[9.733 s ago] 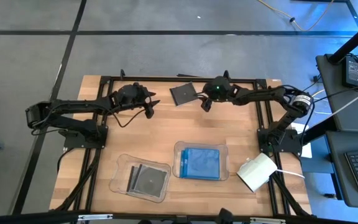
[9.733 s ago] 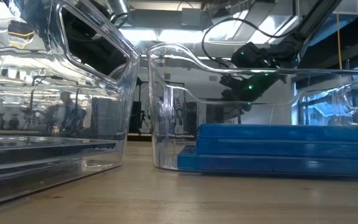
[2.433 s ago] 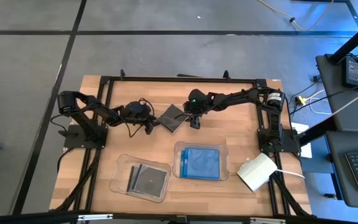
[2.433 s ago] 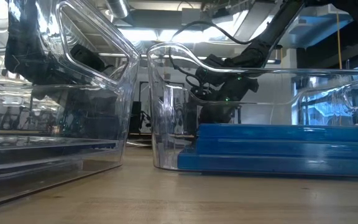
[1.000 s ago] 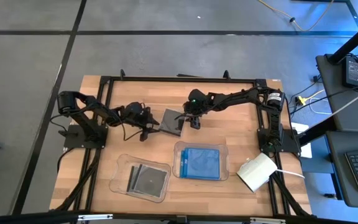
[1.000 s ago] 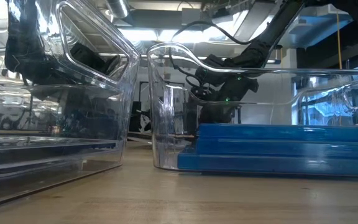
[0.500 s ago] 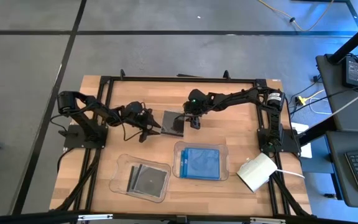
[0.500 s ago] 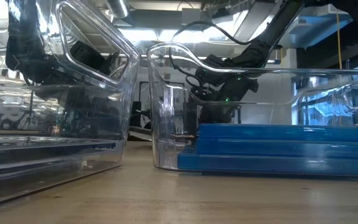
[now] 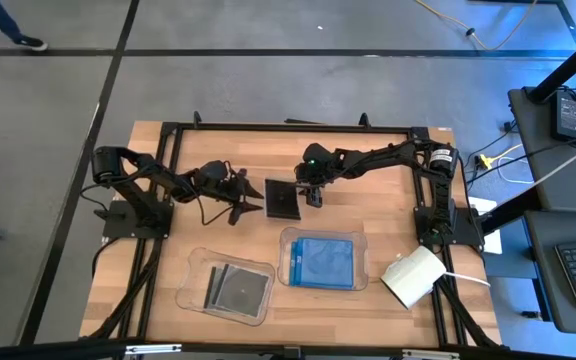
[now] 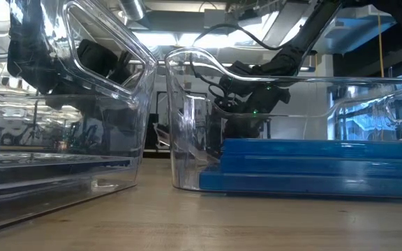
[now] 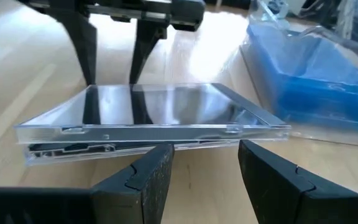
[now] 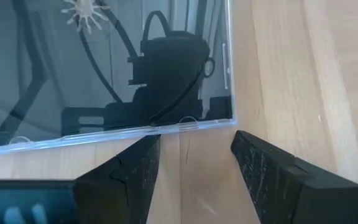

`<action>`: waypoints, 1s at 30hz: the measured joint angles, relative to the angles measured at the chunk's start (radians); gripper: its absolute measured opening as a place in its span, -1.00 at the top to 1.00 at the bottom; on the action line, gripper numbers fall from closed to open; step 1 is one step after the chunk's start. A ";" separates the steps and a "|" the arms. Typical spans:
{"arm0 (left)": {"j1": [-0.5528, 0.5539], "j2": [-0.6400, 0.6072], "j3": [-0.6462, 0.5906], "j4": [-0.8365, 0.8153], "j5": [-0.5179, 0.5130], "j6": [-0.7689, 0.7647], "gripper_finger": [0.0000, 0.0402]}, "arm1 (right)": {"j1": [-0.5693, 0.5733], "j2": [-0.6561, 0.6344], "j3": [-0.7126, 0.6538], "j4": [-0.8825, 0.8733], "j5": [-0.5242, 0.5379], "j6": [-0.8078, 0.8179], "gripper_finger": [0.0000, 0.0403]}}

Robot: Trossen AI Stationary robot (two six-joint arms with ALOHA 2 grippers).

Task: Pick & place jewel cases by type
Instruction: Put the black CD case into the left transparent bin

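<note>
- High view first, at nine o'clock: the left gripper (image 9: 245,208) hangs low over the table, jaws apart, nose against the left edge of the dark case (image 9: 282,199). Nothing clamped.
- At table centre, that dark case is tilted, partly raised off the wood, between the two grippers. It looks like the only one not yet sorted.
- Towards seven o'clock, the left tray (image 9: 225,287) holds dark cases (image 9: 236,289) with a disc showing. I make out at least two.
- Just past six o'clock, the right tray (image 9: 325,260) holds the blue cases (image 9: 324,261); the low view shows a stack.
- At one o'clock from the loose case, the right gripper (image 9: 311,196) is down low at its right edge, fingers spread, gripping nothing.
- My read: blue side finished, one dark case left to go.
</note>
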 joint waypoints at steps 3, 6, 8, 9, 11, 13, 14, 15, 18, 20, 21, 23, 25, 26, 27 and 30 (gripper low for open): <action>-0.002 0.000 0.000 -0.001 -0.031 0.002 0.08 | 0.000 0.000 -0.001 0.004 0.000 -0.001 -0.08; -0.007 0.000 -0.001 -0.002 -0.055 0.034 0.08 | 0.000 0.000 -0.002 0.010 -0.001 -0.001 -0.08; -0.012 0.000 -0.002 -0.001 -0.072 0.053 0.08 | 0.000 0.000 -0.002 0.013 -0.002 -0.001 -0.08; -0.012 0.001 -0.002 -0.001 -0.076 0.062 0.08 | 0.000 0.000 -0.002 0.015 -0.003 -0.001 -0.08; -0.019 0.001 -0.002 0.009 -0.101 0.084 0.08 | 0.000 0.000 -0.002 0.017 -0.004 0.003 -0.08; -0.026 0.000 -0.003 0.032 -0.125 0.111 0.08 | 0.000 0.001 -0.002 0.020 -0.004 0.008 -0.08; -0.030 0.000 -0.003 0.052 -0.131 0.126 0.08 | 0.001 0.001 -0.002 0.021 -0.003 0.013 -0.08; -0.033 0.000 -0.001 0.072 -0.135 0.142 0.08 | 0.002 0.001 -0.002 0.023 0.000 0.021 -0.08; -0.045 0.000 0.006 0.122 -0.155 0.177 0.08 | 0.002 0.007 -0.001 0.057 0.005 0.032 -0.08; -0.053 0.000 0.007 0.139 -0.173 0.208 0.08 | 0.003 0.007 -0.001 0.072 0.005 0.038 -0.08; -0.056 0.000 0.007 0.138 -0.181 0.228 0.08 | 0.003 0.008 -0.001 0.077 0.005 0.039 -0.08; -0.063 0.001 0.009 0.134 -0.186 0.258 0.08 | 0.003 0.008 -0.001 0.088 0.004 0.039 -0.08; -0.066 0.001 0.008 0.125 -0.183 0.281 0.08 | 0.003 0.009 0.000 0.098 0.002 0.046 -0.08; -0.068 0.002 0.008 0.129 -0.183 0.288 0.08 | 0.003 0.010 0.000 0.102 0.000 0.049 -0.08; -0.071 0.002 0.008 0.129 -0.191 0.290 0.08 | 0.003 0.010 0.000 0.107 -0.001 0.053 -0.08; -0.072 0.002 0.013 0.129 -0.242 0.289 0.08 | 0.004 0.012 0.000 0.127 -0.007 0.067 -0.08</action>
